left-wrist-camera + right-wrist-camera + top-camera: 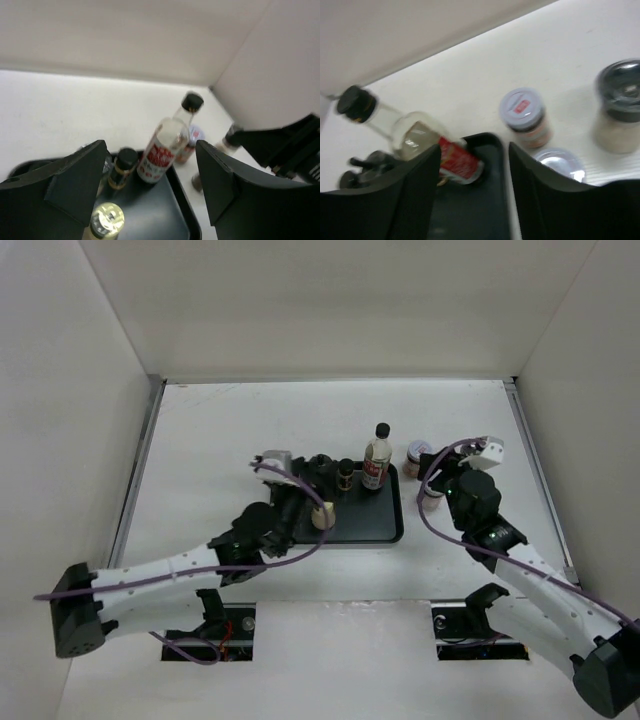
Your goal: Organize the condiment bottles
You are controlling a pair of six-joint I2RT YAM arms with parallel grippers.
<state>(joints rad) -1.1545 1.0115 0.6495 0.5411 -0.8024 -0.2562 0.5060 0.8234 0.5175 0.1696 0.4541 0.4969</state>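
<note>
White walls [330,300] box in a white surface [220,430] with a black tray [370,522] near its middle. The left claw [150,185] hangs over the tray, its jaws about half open and holding nothing. A pale-lidded jar [106,220] stands low in the gap, ungripped. Beyond it, a tall bottle [162,155] and a small dark bottle [122,167] stand upright on the tray. The right claw [475,195] is likewise about half open and empty, with the tray's right corner showing between its jaws. Off the tray to the right, a white-lidded jar [525,116] and a black-lidded jar [617,110] stand on the bare surface.
</note>
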